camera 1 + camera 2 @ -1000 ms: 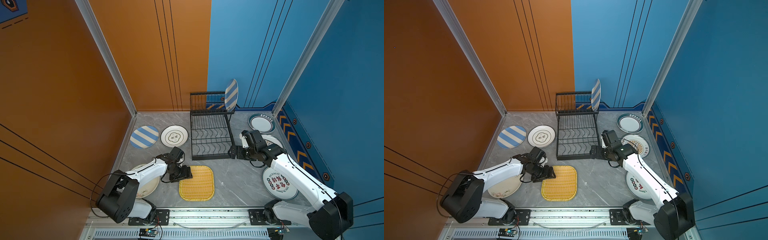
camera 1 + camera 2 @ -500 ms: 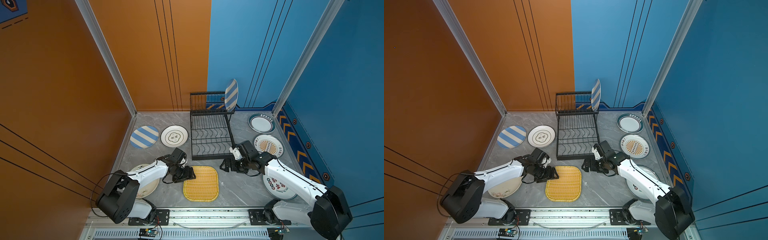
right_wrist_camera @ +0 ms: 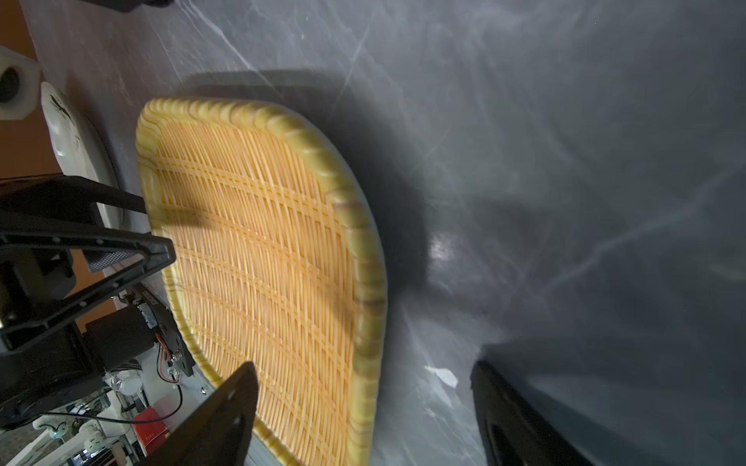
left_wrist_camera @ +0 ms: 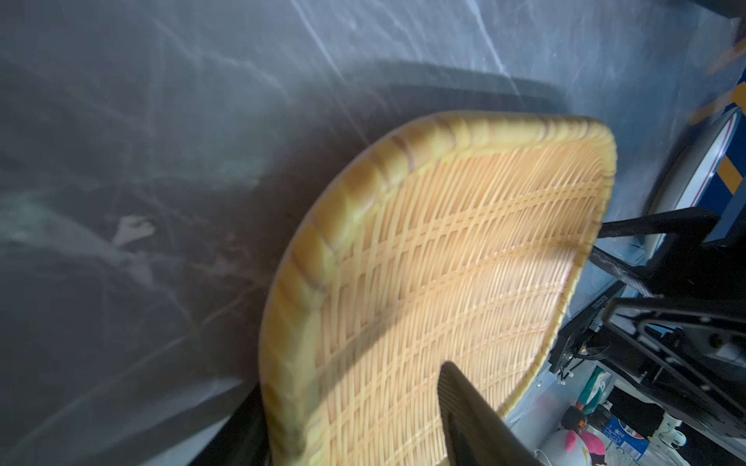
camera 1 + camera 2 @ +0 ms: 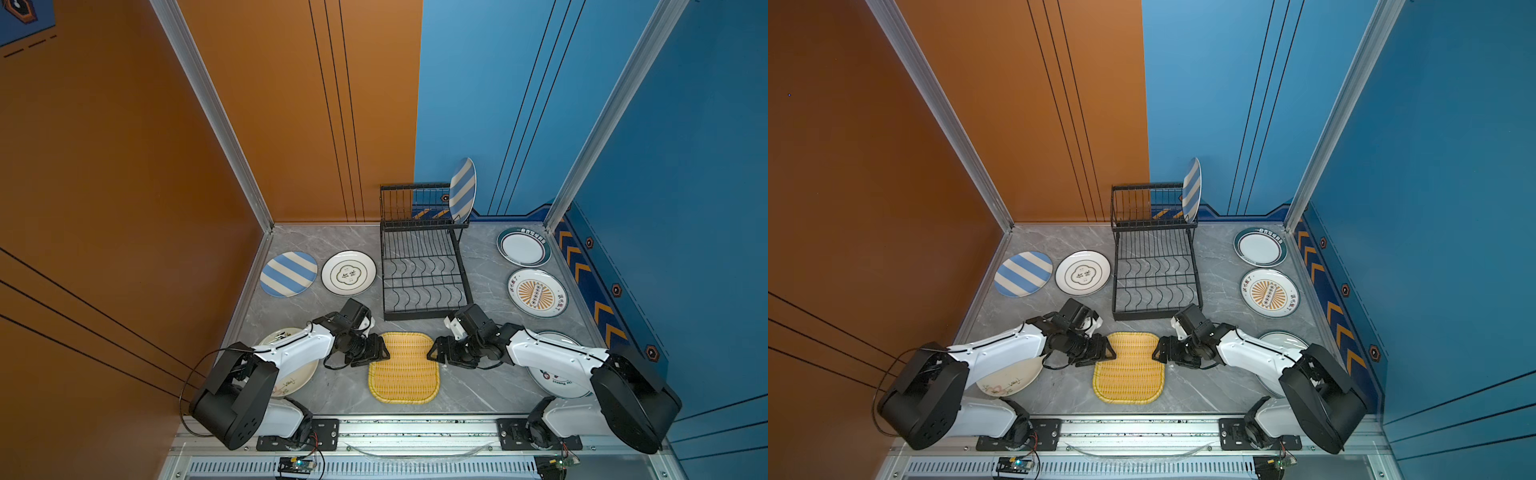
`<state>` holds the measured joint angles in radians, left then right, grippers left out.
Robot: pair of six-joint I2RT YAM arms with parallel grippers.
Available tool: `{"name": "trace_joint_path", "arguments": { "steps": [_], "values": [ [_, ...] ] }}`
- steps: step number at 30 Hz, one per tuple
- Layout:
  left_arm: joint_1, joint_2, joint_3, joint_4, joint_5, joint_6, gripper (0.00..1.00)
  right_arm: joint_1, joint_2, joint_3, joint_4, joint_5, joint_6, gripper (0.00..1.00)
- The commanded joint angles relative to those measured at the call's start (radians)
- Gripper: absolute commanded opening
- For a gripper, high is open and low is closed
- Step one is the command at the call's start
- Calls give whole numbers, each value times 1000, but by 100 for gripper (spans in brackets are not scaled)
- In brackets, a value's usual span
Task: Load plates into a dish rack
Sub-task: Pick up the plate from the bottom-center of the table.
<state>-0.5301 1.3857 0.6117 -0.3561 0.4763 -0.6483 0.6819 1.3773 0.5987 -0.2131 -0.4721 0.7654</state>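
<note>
Yellow woven plate (image 5: 404,372) on the surface (image 5: 478,386), just in front of the dish rack (image 5: 422,270). Left claw (image 5: 381,353) and right claw (image 5: 433,355), both spread, straddle its opposite rims.

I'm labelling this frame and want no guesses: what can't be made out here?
- Printed plate under the right arm: in both top views the arm covers most of its design.
- Cream plate under the left arm: likewise mostly covered.
- Whether the left gripper already pinches the yellow woven plate: left wrist view is blurred, fingers cut off by its edge.
- Teal-rimmed plate lettering: too small in top views.
</note>
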Motion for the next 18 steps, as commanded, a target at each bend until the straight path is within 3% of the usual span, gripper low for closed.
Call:
{"name": "trace_joint_path", "arguments": {
  "steps": [1, 18],
  "values": [
    [-16, 30, -53, -37, 9, 6, 60, 11, 34, -17, 89, -23, 35, 83],
    [-66, 103, -54, 61, 44, -31, 57, 50, 185, -6, 242, -178, 41, 75]
  ]
}}
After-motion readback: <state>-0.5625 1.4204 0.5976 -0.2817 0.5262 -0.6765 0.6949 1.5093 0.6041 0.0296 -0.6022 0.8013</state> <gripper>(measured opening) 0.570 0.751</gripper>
